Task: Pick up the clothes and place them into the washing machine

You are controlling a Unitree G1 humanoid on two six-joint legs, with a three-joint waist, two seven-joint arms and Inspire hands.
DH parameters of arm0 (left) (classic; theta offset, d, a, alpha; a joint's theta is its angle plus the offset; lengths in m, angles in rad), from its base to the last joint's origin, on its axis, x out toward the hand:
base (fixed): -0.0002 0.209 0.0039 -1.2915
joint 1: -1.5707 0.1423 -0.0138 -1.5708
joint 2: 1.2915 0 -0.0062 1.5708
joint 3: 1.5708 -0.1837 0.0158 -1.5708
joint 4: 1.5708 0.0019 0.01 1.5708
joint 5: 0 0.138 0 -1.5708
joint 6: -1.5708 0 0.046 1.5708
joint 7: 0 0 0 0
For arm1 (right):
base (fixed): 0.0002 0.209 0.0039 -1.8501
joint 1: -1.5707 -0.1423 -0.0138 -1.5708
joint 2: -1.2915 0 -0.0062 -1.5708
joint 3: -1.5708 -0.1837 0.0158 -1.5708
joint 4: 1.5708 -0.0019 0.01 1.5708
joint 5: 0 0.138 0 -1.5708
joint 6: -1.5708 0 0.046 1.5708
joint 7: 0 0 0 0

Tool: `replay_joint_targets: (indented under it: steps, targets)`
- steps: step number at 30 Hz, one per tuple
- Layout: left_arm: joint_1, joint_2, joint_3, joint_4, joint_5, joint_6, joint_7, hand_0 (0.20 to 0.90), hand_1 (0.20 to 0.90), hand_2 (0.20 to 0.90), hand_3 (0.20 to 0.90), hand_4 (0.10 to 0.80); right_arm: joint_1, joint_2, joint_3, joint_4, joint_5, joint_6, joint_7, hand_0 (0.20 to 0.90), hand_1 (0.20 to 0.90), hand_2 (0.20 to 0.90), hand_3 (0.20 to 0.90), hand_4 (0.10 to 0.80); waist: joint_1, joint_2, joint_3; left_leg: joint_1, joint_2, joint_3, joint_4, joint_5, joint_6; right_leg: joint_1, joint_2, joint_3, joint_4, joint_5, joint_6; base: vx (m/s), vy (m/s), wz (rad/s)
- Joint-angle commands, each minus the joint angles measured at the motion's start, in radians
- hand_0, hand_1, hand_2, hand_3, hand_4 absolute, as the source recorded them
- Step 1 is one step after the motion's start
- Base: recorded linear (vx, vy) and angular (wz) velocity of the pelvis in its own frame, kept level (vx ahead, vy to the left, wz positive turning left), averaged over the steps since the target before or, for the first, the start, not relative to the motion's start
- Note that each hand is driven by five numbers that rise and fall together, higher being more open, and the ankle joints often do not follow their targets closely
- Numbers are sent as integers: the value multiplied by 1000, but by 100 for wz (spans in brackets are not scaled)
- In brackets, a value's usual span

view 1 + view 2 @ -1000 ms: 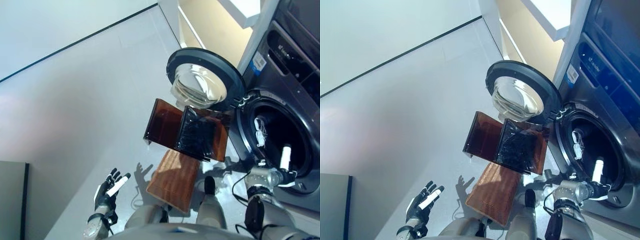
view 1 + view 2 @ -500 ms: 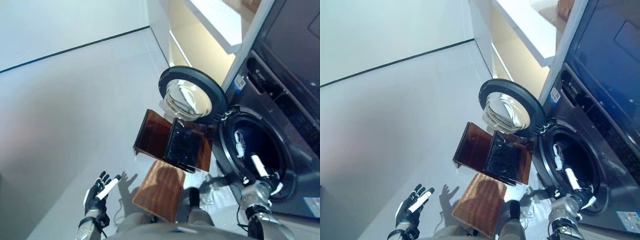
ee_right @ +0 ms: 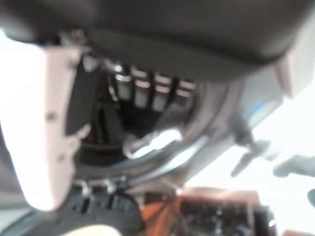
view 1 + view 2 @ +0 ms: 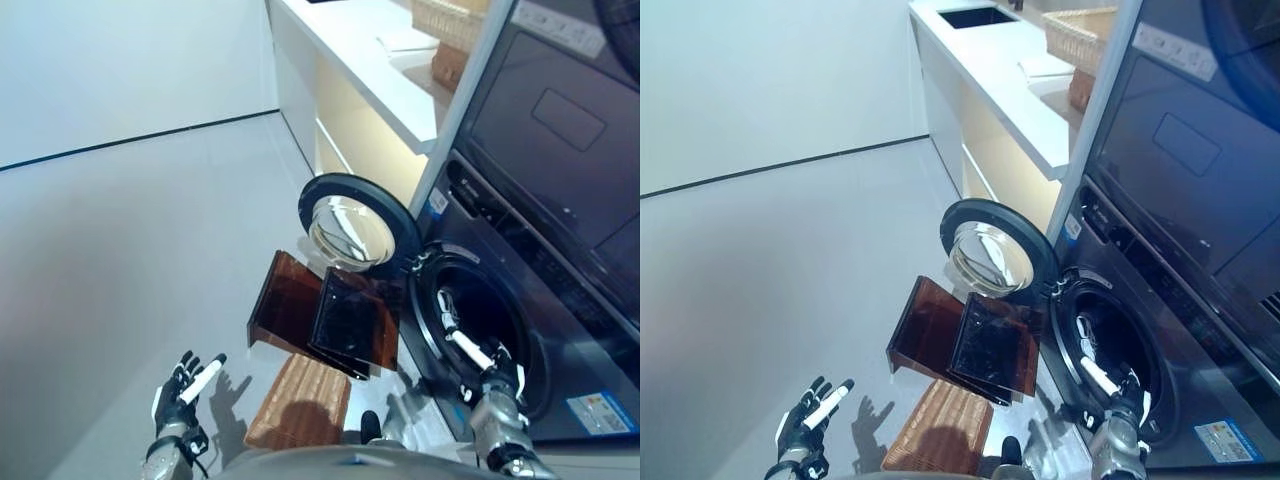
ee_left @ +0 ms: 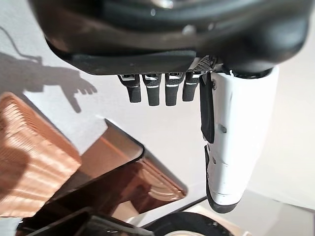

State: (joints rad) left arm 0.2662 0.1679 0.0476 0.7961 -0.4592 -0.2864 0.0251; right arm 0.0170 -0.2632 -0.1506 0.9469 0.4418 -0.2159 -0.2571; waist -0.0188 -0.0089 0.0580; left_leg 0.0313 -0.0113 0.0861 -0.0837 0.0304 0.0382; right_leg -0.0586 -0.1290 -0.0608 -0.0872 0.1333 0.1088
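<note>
The dark washing machine [image 4: 520, 250] stands at the right with its round door [image 4: 355, 225] swung open and its drum [image 4: 478, 330] dark inside. A small pale thing [image 4: 441, 306] shows at the drum's near rim; I cannot tell what it is. My right hand [image 4: 492, 378] is open and empty at the drum's mouth, its white-covered thumb pointing into the opening; its wrist view [image 3: 44, 128] shows the drum [image 3: 147, 142] past it. My left hand [image 4: 183, 385] is open and empty over the floor at the lower left, and also shows in its wrist view [image 5: 231, 137].
A low dark brown box [image 4: 285, 305] stands beside the machine under the door, with a dark tray-like thing [image 4: 350, 320] on it. A wicker basket [image 4: 300, 408] lies nearer to me. A white counter [image 4: 350, 60] with a sink and baskets runs along the back.
The whole picture has shifted as the camera tilted up, bringing the counter into view. My right hand stays at the drum's mouth and my left hand stays open.
</note>
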Motion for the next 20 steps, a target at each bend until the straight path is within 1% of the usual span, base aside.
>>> replay_joint_targets:
  steps: [1, 4, 6, 8, 9, 12, 14, 15, 16, 20]
  targets:
    - [-52, 30, 31, 42, 96, -48, 31, 900, 900, 900, 900, 800, -32, -39, 22, -58, -100, -49, 1, 900, 900, 900, 900, 800, 1, -12, -31, 6, 7, -16, -4, -14, -45, 61, 55, -64, 11, -56, -23, -40, -18, -15]
    - [-65, 33, 35, 73, 121, -47, 50, 900, 900, 900, 900, 800, -19, -27, 44, -80, -137, -46, -4, 900, 900, 900, 900, 800, 1, -19, -39, 14, 11, -9, -4, -13, -44, 62, 60, -58, 14, -57, -23, -32, -18, -10]
    - [-74, 26, 33, 77, 128, -46, 70, 900, 900, 900, 900, 800, -4, 1, 80, -93, -167, -42, -5, 900, 900, 900, 900, 800, 3, -27, -46, 30, 14, -4, -4, -12, -43, 72, 68, -50, 15, -56, -25, -36, -18, -9]
    - [-71, 24, 31, 70, 127, -46, 69, 900, 900, 900, 900, 800, 3, 8, 92, -91, -178, -40, -2, 900, 900, 900, 900, 800, 5, -30, -48, 36, 15, -2, -4, -11, -42, 78, 70, -48, 14, -56, -25, -34, -15, -9]
    - [-71, 16, 24, 68, 126, -44, 67, 900, 900, 900, 900, 800, 16, 22, 124, -100, -206, -33, 6, 900, 900, 900, 900, 800, 7, -36, -50, 44, 18, 1, -4, -9, -42, 84, 76, -43, 11, -55, -27, -58, -19, -13]
    - [-60, 0, 17, 54, 127, -37, 60, 900, 900, 900, 900, 800, 53, 50, 149, -110, -239, -23, 6, 900, 900, 900, 900, 800, 11, -42, -54, 55, 21, 5, -4, -11, -41, 96, 83, -40, 4, -55, -29, -25, -10, -5]
    - [-50, -9, 15, 53, 126, -34, 59, 900, 900, 900, 900, 800, 69, 77, 139, -120, -206, -30, 6, 900, 900, 900, 900, 800, 11, -44, -60, 61, 23, 6, -4, -12, -41, 103, 87, -43, 2, -59, -29, -7, -16, 0]
    - [-49, -9, 15, 53, 126, -34, 59, 900, 900, 900, 900, 800, 70, 77, 139, -120, -206, -30, 6, 900, 900, 900, 900, 800, 11, -44, -60, 62, 23, 6, -4, -12, -41, 103, 87, -43, 2, -59, -29, 0, 0, 0]
    - [-51, -12, 12, 64, 124, -31, 60, 900, 900, 900, 900, 800, 72, 95, 131, -118, -169, -38, 10, 900, 900, 900, 900, 800, 10, -45, -63, 66, 25, 7, -4, -13, -42, 107, 90, -43, 1, -61, -31, 0, 0, 0]
    - [-54, -11, -1, 59, 135, -28, 64, 900, 900, 900, 900, 800, 61, 89, 181, -129, -219, -27, 14, 900, 900, 900, 900, 800, 11, -50, -66, 74, 29, 11, -4, -14, -43, 113, 93, -38, 0, -63, -32, 0, 0, 0]
